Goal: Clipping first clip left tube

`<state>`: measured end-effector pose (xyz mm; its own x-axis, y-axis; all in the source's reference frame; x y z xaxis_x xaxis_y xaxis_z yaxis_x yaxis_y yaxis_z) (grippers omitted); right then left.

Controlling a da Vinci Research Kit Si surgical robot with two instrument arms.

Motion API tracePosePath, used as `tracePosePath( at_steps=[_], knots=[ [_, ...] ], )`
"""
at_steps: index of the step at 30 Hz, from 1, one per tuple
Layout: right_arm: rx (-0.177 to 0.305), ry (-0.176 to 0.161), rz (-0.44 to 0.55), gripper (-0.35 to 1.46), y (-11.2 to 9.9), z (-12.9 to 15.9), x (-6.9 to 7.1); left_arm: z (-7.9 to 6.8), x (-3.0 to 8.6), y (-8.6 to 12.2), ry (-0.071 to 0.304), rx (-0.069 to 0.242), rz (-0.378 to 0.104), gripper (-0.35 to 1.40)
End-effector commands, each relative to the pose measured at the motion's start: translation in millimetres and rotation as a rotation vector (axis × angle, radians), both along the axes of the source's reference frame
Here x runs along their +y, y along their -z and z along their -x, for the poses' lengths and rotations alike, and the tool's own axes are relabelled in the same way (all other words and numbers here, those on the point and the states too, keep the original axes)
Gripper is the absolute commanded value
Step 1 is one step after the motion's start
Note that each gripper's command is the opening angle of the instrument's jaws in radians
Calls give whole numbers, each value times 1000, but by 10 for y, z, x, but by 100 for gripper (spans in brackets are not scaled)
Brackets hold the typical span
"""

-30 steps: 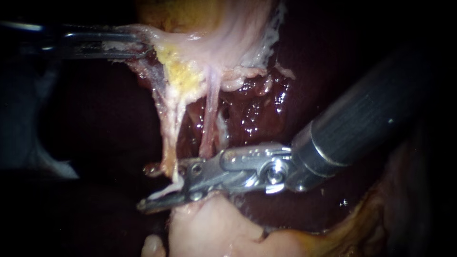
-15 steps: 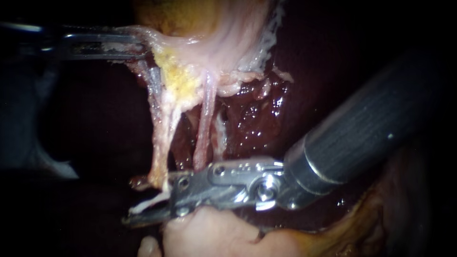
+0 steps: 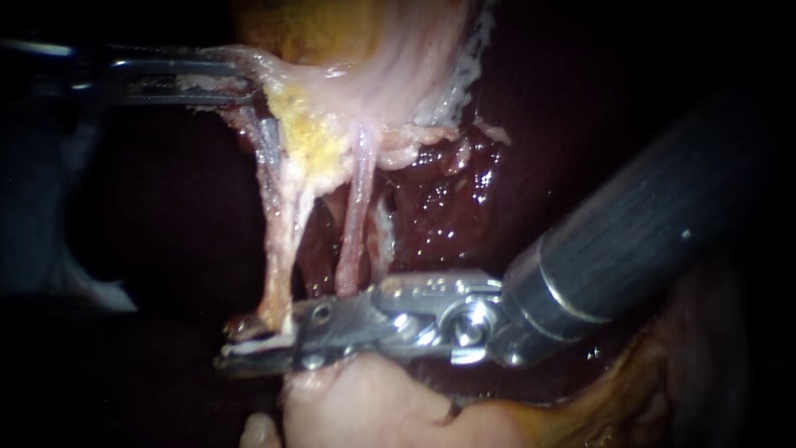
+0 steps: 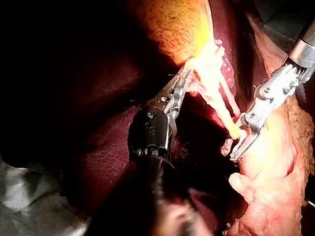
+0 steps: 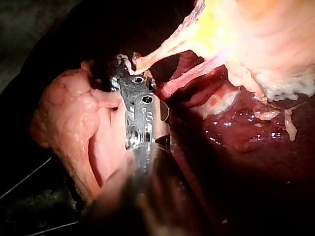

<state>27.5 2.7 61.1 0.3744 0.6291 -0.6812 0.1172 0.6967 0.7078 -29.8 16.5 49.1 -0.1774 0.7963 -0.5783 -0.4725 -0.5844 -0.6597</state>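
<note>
The left tube (image 3: 279, 249) is a pale strand that runs down from the gallbladder (image 3: 381, 75). The pinker right tube (image 3: 355, 216) hangs beside it. My right instrument (image 3: 240, 348) comes in from the right with its jaws shut on the left tube's lower end, and a white strip shows between them. My left instrument (image 3: 240, 83) is shut on the gallbladder's edge at upper left and holds it taut. From the left wrist camera, the left instrument (image 4: 183, 81) grips the tissue and the right instrument (image 4: 238, 147) is at the tube (image 4: 227, 118). The right instrument (image 5: 125, 66) meets the tube (image 5: 162, 49).
Dark red liver (image 3: 448, 199) lies behind the tubes. A lump of pale fatty tissue (image 3: 365, 406) sits just under the right instrument's jaws. Yellow fat (image 3: 311, 141) clings to the gallbladder's neck. The right instrument's dark shaft (image 3: 655, 216) fills the right side.
The right instrument's jaws stood open around the left tube's lower end and have now closed on it. It also slid a little to the left. The left instrument has held still.
</note>
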Motion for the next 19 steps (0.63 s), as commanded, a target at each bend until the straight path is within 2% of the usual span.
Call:
tracePosePath(
  at_steps=[1, 4, 7, 19],
  knots=[
    [-7, -4, -18, -32, 0, 2, 0, 0, 0, 0, 0, 0, 0, -35],
    [-15, -9, -39, -35, -1, 9, 0, 0, 0, 0, 0, 0, 0, -35],
    [-30, 1, -35, -35, -3, 13, 0, 0, 1, 0, 0, 0, 0, -35],
    [-32, 0, -39, -35, -6, 14, 0, -1, 1, -1, 0, 0, 0, -35]
  ],
)
